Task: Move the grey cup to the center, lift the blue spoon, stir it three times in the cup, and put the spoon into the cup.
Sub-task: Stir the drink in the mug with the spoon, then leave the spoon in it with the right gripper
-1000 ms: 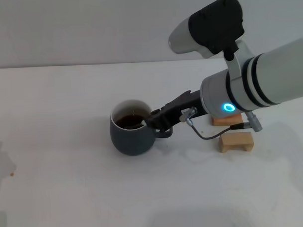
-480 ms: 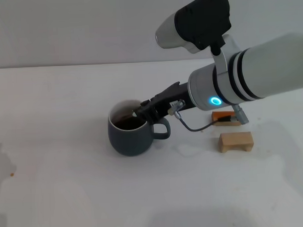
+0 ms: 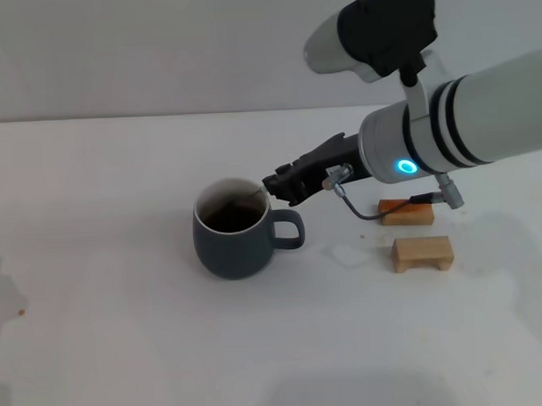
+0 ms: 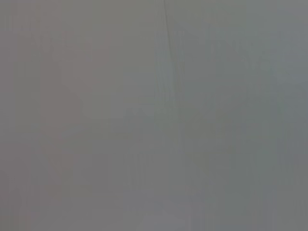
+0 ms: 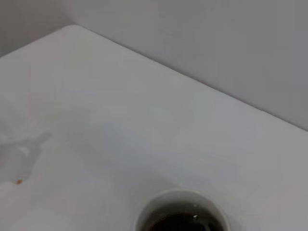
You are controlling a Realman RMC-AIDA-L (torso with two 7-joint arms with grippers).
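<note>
R hand (image 3: 275, 184) at grey cup (image 3: 235, 241) rim | grip unclear | blue spoon mostly hidden | L unseen

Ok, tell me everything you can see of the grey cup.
The grey cup is a rounded, dark slate-grey mug, ceramic by its look, with a white inside and a loop handle on the side toward the two wooden blocks. It stands upright on the white table, holding dark brown liquid. A thin spoon neck leans on its rim, reaching in from the right gripper just beside and above it. The right wrist view shows its rim from above.
</note>
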